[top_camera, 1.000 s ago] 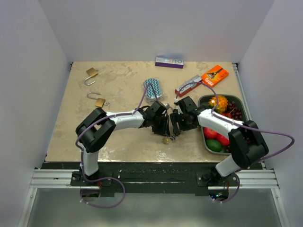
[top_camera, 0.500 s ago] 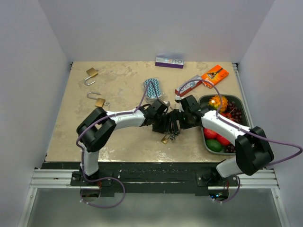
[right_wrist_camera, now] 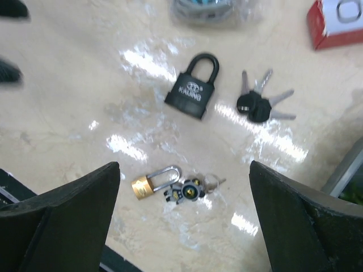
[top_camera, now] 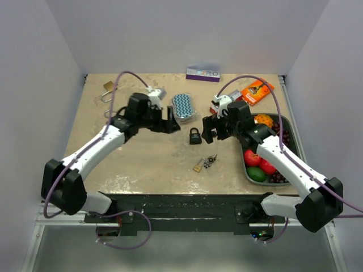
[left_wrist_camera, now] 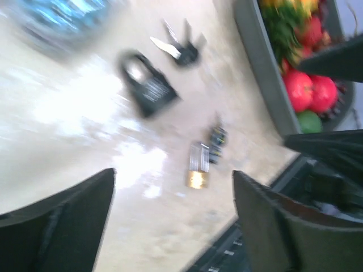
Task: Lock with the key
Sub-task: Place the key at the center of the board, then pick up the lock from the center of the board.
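**Both Jaws Wide, Padlocks Lying Free**

The left gripper (top_camera: 170, 120) and the right gripper (top_camera: 207, 129) hung above the counter (top_camera: 147, 164) with their jaws spread apart and nothing between them.

The small brass padlock (right_wrist_camera: 143, 185) lay flat near the front edge, its key bunch (right_wrist_camera: 187, 192) touching the shackle; the blur left it unclear whether a key sat in the cylinder or whether the shackle was seated.

The black padlock (right_wrist_camera: 193, 88) lay flat between the two grippers, apparently with its shackle closed; its black-headed keys (right_wrist_camera: 258, 105) fanned out just beside it.

Either lock was likely to feel dense, rigid and slick, and apt to skate on the glossy counter; the surest hold seemed to be across the flat faces of the body, leaving shackle and keyway clear. The thin, loose keys looked best pinched by the head.

The zigzag pouch (top_camera: 182, 106) lay just behind the black padlock, the fruit tray (left_wrist_camera: 262, 62) to the right, and an orange packet (top_camera: 257, 89) farther back; none covered the locks, though the tray wall could crowd the right arm.
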You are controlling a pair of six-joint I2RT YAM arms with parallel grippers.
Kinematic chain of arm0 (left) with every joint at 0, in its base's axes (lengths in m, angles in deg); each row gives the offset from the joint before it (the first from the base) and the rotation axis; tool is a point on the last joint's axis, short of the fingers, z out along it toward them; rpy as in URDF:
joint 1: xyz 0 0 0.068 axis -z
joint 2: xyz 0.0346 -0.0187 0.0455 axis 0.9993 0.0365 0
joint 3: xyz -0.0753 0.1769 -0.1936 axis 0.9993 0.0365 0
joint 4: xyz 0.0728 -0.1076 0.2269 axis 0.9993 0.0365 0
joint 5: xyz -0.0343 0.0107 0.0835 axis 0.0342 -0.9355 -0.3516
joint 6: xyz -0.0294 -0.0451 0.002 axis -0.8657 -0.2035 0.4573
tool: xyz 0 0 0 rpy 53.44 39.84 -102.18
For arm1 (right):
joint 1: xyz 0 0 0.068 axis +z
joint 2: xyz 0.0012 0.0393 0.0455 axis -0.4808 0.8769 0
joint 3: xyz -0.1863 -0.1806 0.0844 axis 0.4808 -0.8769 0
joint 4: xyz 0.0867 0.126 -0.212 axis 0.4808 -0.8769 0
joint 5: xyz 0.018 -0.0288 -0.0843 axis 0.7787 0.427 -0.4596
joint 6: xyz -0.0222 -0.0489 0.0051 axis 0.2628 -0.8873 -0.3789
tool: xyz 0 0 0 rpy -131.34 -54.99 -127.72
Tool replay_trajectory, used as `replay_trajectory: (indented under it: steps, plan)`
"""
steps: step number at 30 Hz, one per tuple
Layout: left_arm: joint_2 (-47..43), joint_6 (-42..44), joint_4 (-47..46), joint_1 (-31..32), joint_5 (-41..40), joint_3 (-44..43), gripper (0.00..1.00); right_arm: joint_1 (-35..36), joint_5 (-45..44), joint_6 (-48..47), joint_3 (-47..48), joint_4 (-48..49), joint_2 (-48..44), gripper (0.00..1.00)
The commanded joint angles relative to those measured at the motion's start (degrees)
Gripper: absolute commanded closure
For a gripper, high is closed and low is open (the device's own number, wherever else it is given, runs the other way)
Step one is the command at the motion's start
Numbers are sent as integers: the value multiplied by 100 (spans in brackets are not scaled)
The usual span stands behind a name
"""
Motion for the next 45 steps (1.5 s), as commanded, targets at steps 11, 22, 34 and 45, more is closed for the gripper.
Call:
replay_trajectory:
  steps: [11,22,34,45]
  plan:
    - [1274,7095,3720,-4607,2532,-2983,1,-56,994,-1054,142,851,-111,1]
    - [4107,10623,5763,-4961,1935,-5002,2,-56,1241,-1106,89,552,170,1]
    - [4477,12257,5324,-4811,2639,-4572,4,-82,1426,-1150,186,481,469,1]
    - [4697,12495,4762,-4539,2270,-4177,7,-117,1513,-1150,195,437,469,1]
